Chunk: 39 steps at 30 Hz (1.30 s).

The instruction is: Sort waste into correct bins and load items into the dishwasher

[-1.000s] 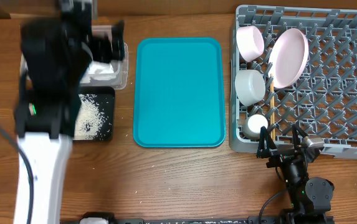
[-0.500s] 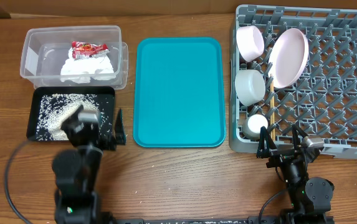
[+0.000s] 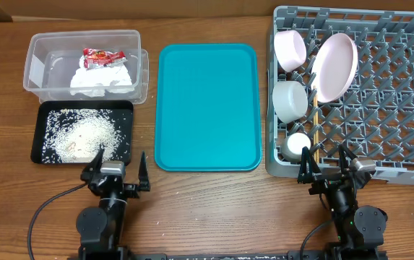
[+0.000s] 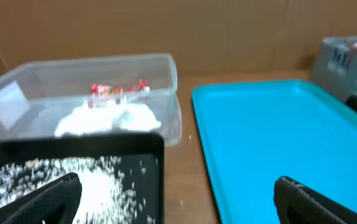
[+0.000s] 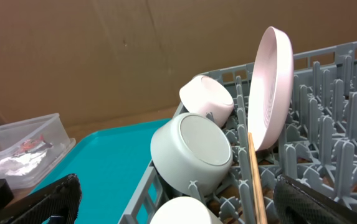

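The left hand [image 3: 118, 165] and the right hand [image 3: 324, 165] both stand wide open and hold nothing, low over the near side of the table [image 3: 214, 209]. The red wrapper [image 3: 102, 56] and the napkin [image 3: 104, 78] lie in the clear tub [image 3: 33, 72], and the rice [image 3: 84, 137] lies in the black tray [image 3: 37, 141]. The plate [image 3: 334, 66], two bowls [image 3: 290, 49], the cup [image 3: 296, 144] and the chopsticks [image 3: 312, 115] are in the grey rack [image 3: 394, 108].
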{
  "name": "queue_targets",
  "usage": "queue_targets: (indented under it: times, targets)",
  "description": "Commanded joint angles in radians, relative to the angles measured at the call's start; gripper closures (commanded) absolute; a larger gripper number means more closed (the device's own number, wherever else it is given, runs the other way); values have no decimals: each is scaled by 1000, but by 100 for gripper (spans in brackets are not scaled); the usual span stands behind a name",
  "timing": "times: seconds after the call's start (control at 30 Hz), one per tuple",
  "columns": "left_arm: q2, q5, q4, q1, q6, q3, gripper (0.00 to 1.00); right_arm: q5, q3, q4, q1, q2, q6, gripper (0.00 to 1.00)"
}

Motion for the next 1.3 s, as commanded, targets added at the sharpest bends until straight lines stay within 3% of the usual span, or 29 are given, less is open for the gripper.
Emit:
queue_targets:
  times: [0.0, 1.27]
  targets:
    - [-61, -28, 2, -5, 12, -3, 0, 2, -11, 4, 6, -12, 1, 0]
    - [-56, -29, -3, -21, 12, -3, 0, 2, -11, 4, 6, -12, 1, 0]
